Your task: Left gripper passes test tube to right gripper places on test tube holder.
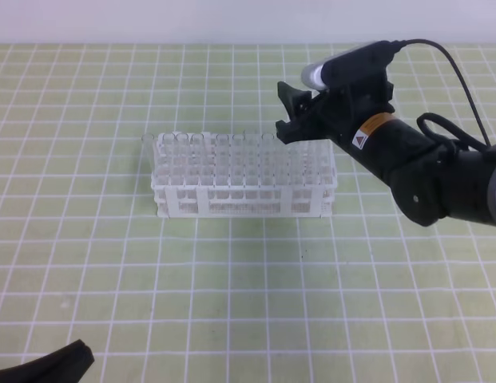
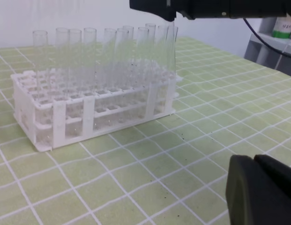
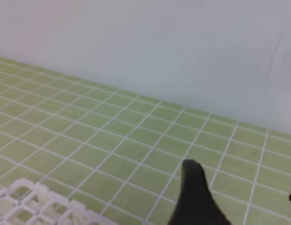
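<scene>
A: Item 1, far left?
B: Left gripper (image 1: pixel 68 355). Only a black tip shows at bottom-left corner of high view, low over the mat, well apart from the rack. In its own wrist view a black finger (image 2: pixel 260 190) fills the lower right. Fingers clenched, nothing betw. them.

A: Item 2, centre?
B: Test tube holder (image 1: pixel 244 194). White lattice rack, upright on the green grid mat (image 1: pixel 232 279), long side facing cam. Several clear tubes stand in its back rows, approx. a dozen, exact count can't tell.

A: Item 3, the task's tube?
B: Test tube (image 2: pixel 171 49). Clear, near upright, at rack's right end, top just under the right gripper, lower part down in the rack. Touching the fingers or not: can't tell.

A: Item 4, right?
B: Right gripper (image 1: pixel 289 112). Black arm w/ orange warning sticker, reaching in from right, fingers over rack's right rear corner. Jaws spread wide. Wrist view: one finger (image 3: pixel 197 197), rack corner at lower left.
</scene>
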